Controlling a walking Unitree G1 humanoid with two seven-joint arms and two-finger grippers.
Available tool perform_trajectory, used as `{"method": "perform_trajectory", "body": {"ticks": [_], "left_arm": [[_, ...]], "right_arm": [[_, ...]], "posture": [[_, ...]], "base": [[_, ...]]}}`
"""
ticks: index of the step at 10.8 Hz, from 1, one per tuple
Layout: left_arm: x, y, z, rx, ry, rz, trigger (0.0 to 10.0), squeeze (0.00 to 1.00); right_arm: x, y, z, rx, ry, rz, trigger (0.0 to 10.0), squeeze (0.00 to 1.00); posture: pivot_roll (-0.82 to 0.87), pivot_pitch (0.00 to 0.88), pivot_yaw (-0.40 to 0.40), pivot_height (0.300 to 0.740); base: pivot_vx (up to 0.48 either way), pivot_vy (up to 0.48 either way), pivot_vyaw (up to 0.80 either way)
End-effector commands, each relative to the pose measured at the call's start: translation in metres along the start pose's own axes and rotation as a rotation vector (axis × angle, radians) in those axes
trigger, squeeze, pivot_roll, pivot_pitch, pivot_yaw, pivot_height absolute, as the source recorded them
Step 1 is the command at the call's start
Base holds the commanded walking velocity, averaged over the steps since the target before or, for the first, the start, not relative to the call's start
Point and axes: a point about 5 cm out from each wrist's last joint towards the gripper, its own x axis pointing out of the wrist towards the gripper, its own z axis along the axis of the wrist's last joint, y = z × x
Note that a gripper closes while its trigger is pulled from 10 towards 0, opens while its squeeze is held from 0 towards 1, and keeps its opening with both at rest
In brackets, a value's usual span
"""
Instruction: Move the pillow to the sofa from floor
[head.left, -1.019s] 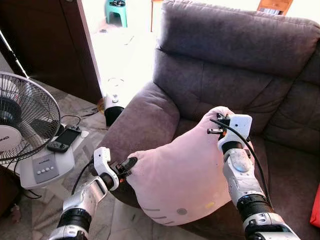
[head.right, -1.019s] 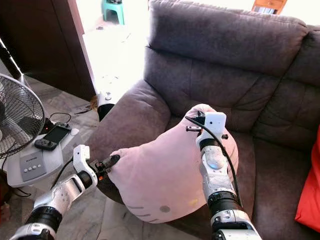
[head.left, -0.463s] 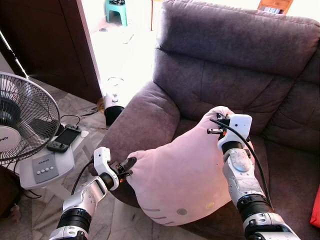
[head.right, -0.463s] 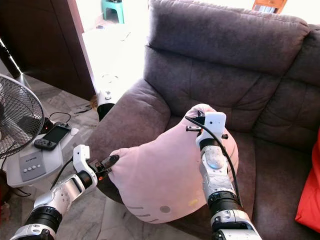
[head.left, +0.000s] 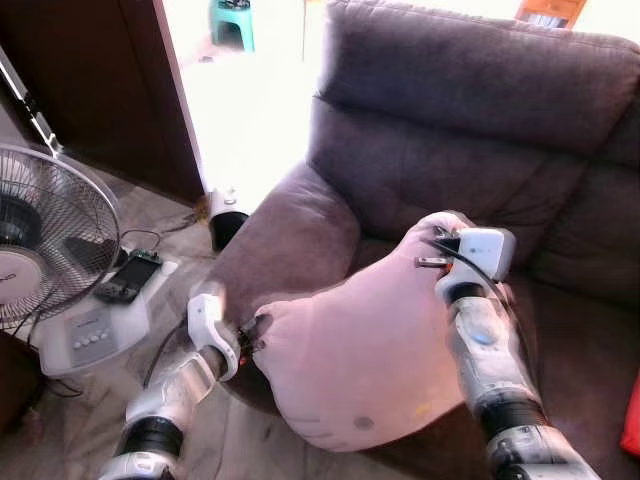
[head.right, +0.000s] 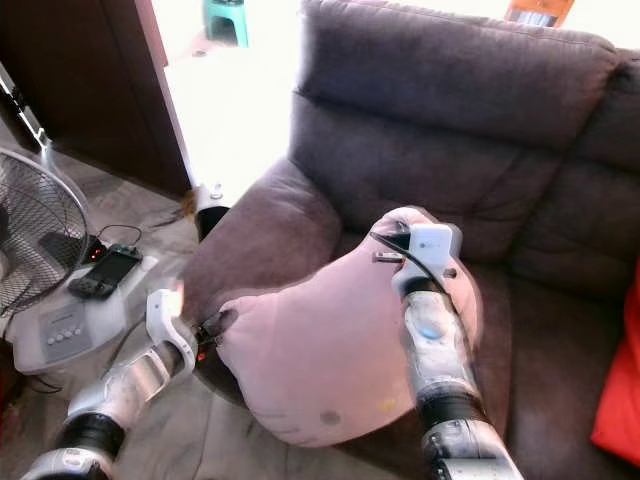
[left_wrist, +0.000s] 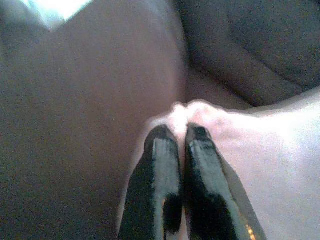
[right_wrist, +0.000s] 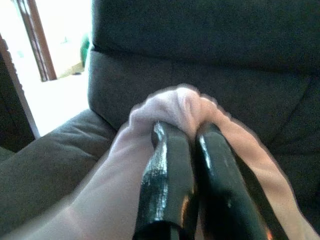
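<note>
Left claw (left_wrist: 181, 135) pinching blurred pillow (head.left: 370, 360) corner, right claw (right_wrist: 187, 132) likewise, sofa (head.left: 470, 120)

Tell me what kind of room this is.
Most likely a home living room: a grey sofa, a standing fan on the tiled floor, and a pink pillow being carried to the seat.

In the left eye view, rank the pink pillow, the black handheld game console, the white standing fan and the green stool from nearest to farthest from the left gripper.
1. Pink plush pillow, pinched by the left gripper.
2. Black handheld game console, on the fan's base to its left.
3. White standing fan, head farther left.
4. Green plastic stool, far off through the doorway.
</note>
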Motion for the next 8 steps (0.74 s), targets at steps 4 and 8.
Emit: {"method": "perform_trajectory", "body": {"ticks": [4,8], "left_arm": [[0.003,-0.018,0.084,0.231,-0.388,0.033,10.0,0.00],[-0.002,-0.018,0.056,0.289,-0.319,0.060,10.0,0.00]], "right_arm": [[0.001,-0.005,0.020,-0.006,-0.095,-0.042,10.0,0.00],[-0.011,-0.020,0.013,-0.037,-0.017,-0.165,10.0,0.00]], "posture": [[0.09,0.022,-0.034,0.740],[0.09,0.023,-0.030,0.740]], "base": [[0.000,0.000,0.00],[0.000,0.000,0.00]]}}
